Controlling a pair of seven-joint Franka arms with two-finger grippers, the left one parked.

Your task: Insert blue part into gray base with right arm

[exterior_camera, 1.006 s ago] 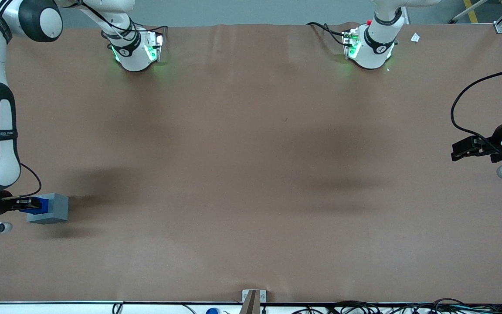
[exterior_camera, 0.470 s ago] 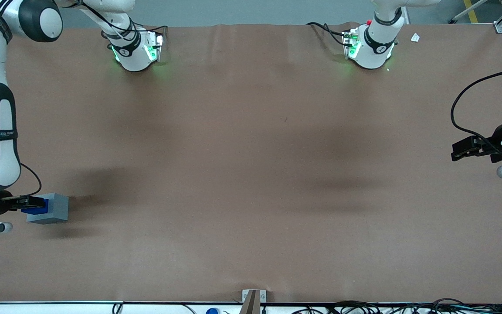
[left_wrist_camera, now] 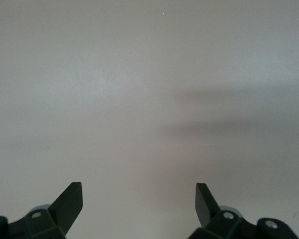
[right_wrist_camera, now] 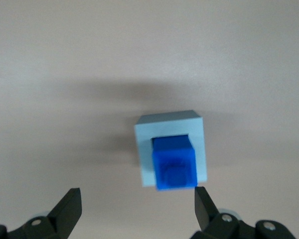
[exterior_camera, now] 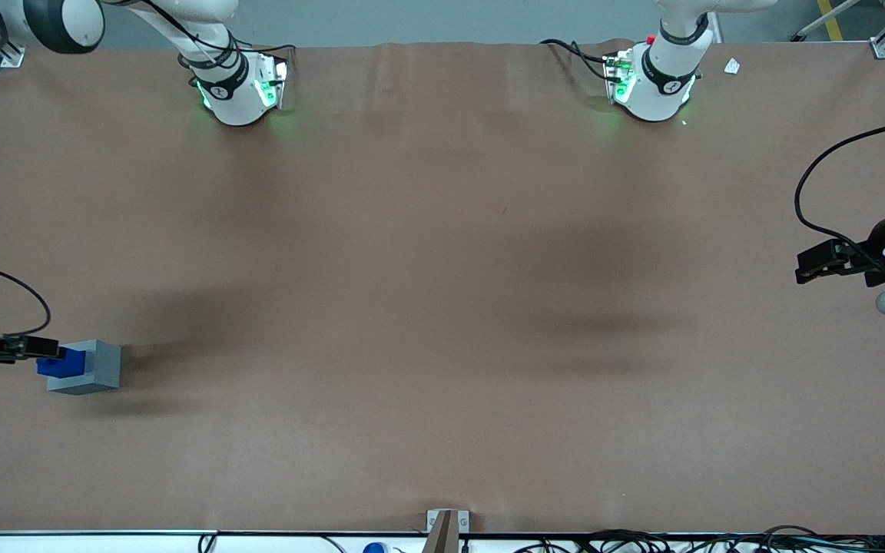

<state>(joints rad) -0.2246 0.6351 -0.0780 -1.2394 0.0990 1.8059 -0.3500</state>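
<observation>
The blue part (exterior_camera: pixel 62 363) stands in the socket of the gray base (exterior_camera: pixel 101 367) at the working arm's end of the table, its upper portion sticking out above the base. My right gripper (exterior_camera: pixel 43 348) hovers above and just beside it, toward the table's end. The right wrist view shows the blue part (right_wrist_camera: pixel 174 162) seated in the gray base (right_wrist_camera: pixel 169 123), with my gripper (right_wrist_camera: pixel 137 200) open and raised off it. One fingertip (right_wrist_camera: pixel 202 196) is close to the blue part's corner, and nothing is between the fingers.
Two white arm pedestals with green lights (exterior_camera: pixel 239 88) (exterior_camera: pixel 654 81) stand farthest from the front camera. The parked arm's gripper (exterior_camera: pixel 834 261) hangs over the other end of the brown table (exterior_camera: pixel 442 307). A small metal bracket (exterior_camera: pixel 446 522) sits at the nearest table edge.
My gripper has drawn back off the blue part toward the table's end, and the arm has shifted with it. The blue part and gray base have stayed in place.
</observation>
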